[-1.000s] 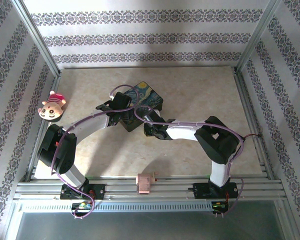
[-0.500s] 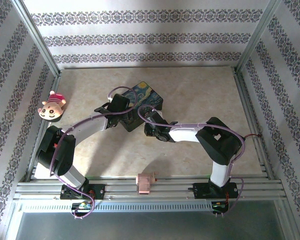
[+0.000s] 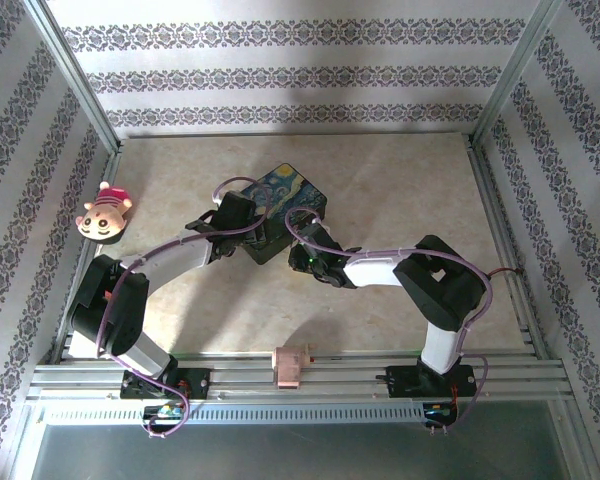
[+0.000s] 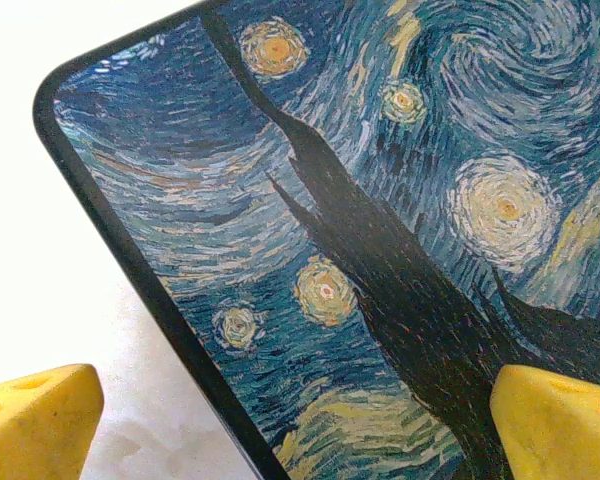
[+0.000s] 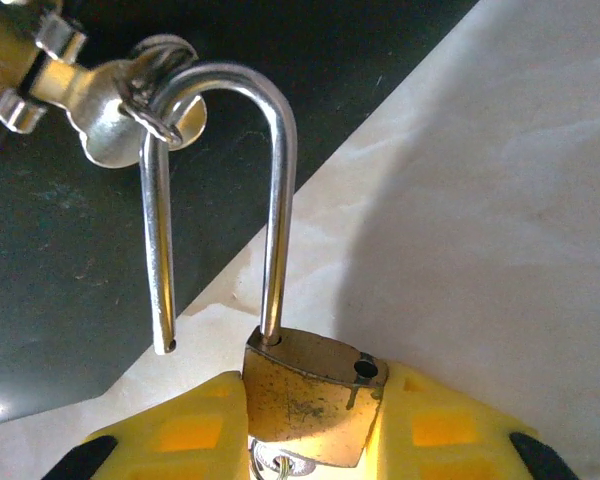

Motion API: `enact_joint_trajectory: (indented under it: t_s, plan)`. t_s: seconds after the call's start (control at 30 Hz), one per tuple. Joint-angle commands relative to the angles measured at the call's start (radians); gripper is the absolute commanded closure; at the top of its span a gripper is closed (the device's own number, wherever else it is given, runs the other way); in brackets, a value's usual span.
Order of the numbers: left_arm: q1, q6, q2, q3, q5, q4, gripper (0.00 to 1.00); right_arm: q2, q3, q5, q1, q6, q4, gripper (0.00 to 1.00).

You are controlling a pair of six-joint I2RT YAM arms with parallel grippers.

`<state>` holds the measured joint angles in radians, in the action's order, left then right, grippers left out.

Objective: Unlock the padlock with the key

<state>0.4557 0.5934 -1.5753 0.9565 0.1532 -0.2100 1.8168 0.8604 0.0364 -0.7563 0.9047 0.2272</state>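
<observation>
- right gripper (image 5: 315, 428) pinches the small brass padlock (image 5: 305, 395); its silvery shackle (image 5: 276, 200) is sprung and hooked in the metal clasp (image 5: 110, 110).
- left gripper (image 4: 300, 425) gapes empty over the starry painted box (image 4: 380, 200).
- best to grip firmly and not twist.

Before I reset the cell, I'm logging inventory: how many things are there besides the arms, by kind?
painted box: 1
padlock: 1
key: 1
plush toy: 1
pink block on the front rail: 1
Total: 5

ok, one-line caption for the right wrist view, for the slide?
Right gripper clamps the brass padlock; shackle open, one leg free, hooked through the clasp ring.
</observation>
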Motion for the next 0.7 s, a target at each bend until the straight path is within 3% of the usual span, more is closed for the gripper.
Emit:
enact_joint_trajectory:
  t_s: [0.0,0.67]
  plan:
    - [-0.007,-0.020,-0.003,-0.046,-0.048,-0.095,0.01,-0.020,-0.014,-0.002,0.008,0.041,0.042,1.00]
    - [-0.008,-0.021,-0.003,-0.079,-0.080,-0.062,0.01,-0.016,-0.049,-0.044,0.037,0.123,0.181,1.00]
